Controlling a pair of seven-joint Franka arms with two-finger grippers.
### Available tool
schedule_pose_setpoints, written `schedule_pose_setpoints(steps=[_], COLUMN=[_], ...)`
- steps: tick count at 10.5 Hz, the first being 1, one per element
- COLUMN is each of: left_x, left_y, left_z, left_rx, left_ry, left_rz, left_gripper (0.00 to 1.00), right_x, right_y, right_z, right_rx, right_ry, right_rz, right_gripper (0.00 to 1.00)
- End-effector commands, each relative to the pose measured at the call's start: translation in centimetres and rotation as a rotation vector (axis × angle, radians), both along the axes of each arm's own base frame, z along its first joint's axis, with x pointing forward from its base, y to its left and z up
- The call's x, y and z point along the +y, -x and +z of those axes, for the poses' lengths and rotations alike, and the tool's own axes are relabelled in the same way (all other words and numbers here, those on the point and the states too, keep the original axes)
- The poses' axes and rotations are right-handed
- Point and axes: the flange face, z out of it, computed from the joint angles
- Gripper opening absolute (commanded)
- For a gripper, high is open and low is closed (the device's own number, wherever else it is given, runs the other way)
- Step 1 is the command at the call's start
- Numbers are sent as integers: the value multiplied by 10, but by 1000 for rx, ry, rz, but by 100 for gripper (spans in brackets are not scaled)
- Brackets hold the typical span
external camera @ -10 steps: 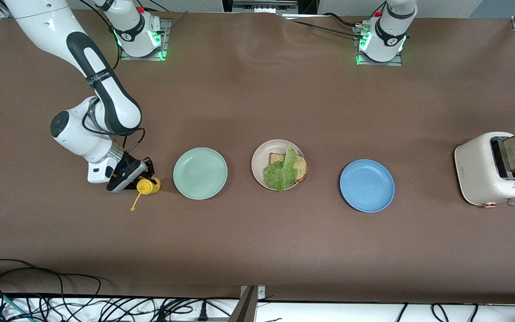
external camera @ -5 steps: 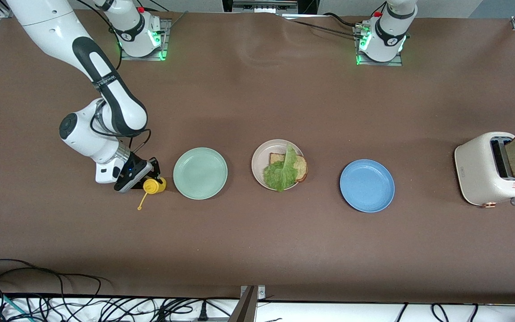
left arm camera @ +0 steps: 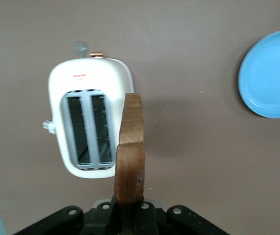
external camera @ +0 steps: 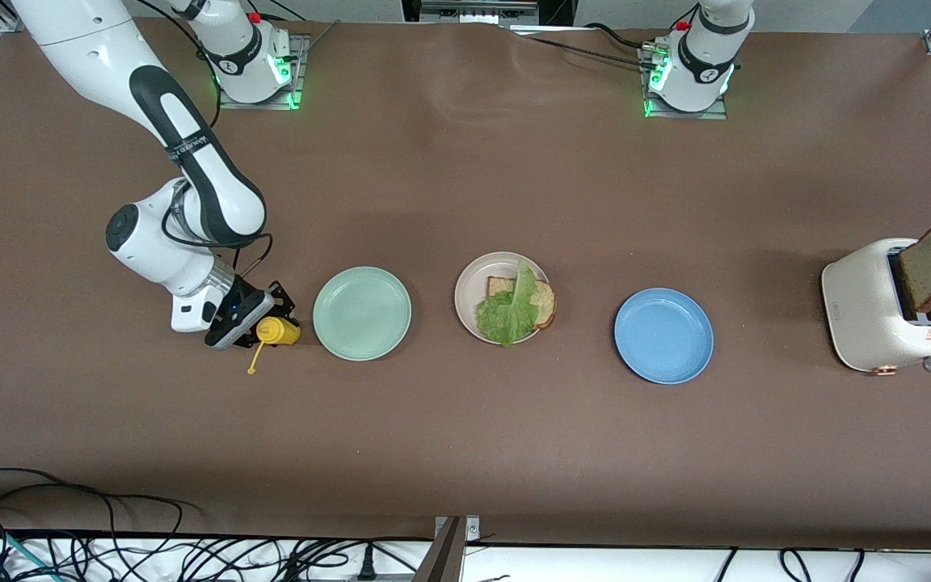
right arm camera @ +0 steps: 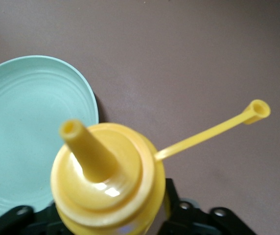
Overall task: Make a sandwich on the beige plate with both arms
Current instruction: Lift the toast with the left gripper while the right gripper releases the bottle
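Brown paper covers the table [external camera: 465, 453], and three plates sit in a row across its middle. The beige plate [external camera: 473, 283] is the centre one, carrying a slice of bread [external camera: 545, 303] with a green lettuce leaf [external camera: 507, 311] draped over it. The mint-green plate [external camera: 362, 313] lies toward the right arm's end, the blue plate [external camera: 663, 335] toward the left arm's end.

At the left arm's end stands a cream toaster [external camera: 869, 311] with both slots empty. The left tool [left arm camera: 125, 223] hangs over it, clamped tight on a second bread slice [left arm camera: 129, 152], which is held on edge, clear of the slots.

The right tool [external camera: 259, 323] is down at the table just beside the mint-green plate, with a yellow squeeze bottle [external camera: 278, 331] between its jaws. I cannot tell whether it grips the bottle or has let go. The bottle's cap [right arm camera: 255, 111] dangles on its strap.
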Motion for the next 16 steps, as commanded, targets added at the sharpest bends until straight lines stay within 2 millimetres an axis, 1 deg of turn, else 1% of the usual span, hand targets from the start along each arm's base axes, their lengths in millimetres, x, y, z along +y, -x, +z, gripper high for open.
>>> schedule_pose_setpoints(steps=[1, 2, 3, 4, 6, 7, 8, 9, 10, 11, 12, 13, 14, 15, 16], left_x=[-68, -97, -124, -145, -187, -211, -237, -262, -284, -301, -312, -319, -326, -344, -354], left_y=[-7, -9, -12, -13, -17, -19, -20, -24, -29, -33, -35, -39, -44, -49, -57], left_z=[7, 7, 5, 5, -6, -11, -19, -35, -48, -54, -66, -80, -91, -102, -124], left_rx=[61, 71, 70, 70, 93, 110, 137, 173, 188, 177, 202, 230, 240, 242, 240], left_ry=[6, 12, 51, 100, 187, 253, 316, 390, 451, 492, 548, 621, 694, 749, 801], left_rz=[-47, -47, -48, -41, -48, -60, -44, -30, -35, -38, -28, -4, 26, 41, 77], left_gripper=[0, 0, 0, 0, 0, 0, 0, 0, 0, 0, 0, 0, 0, 0, 0], right_x=[-1, -1, -7, -13, -35, -49, -65, -76, -84, -85, -83, -80, -77, -75, -76], right_y=[-1, 1, 1, 4, 7, 13, 16, 20, 20, 21, 21, 22, 23, 24, 25], right_z=[18, 24, 29, 37, 40, 44, 48, 52, 57, 64, 67, 71, 79, 86, 92], right_rx=[-26, -9, 7, 21, 64, 82, 92, 106, 118, 117, 139, 163, 177, 192, 197], right_ry=[-20, -29, -37, -43, -51, -47, -45, -45, -51, -56, -69, -82, -93, -104, -109], right_rz=[-14, -11, -16, -17, -30, -43, -65, -75, -79, -82, -116, -149, -176, -190, -196], right_gripper=[100, 100, 100, 100, 100, 100, 100, 100, 100, 100, 100, 100, 100, 100, 100])
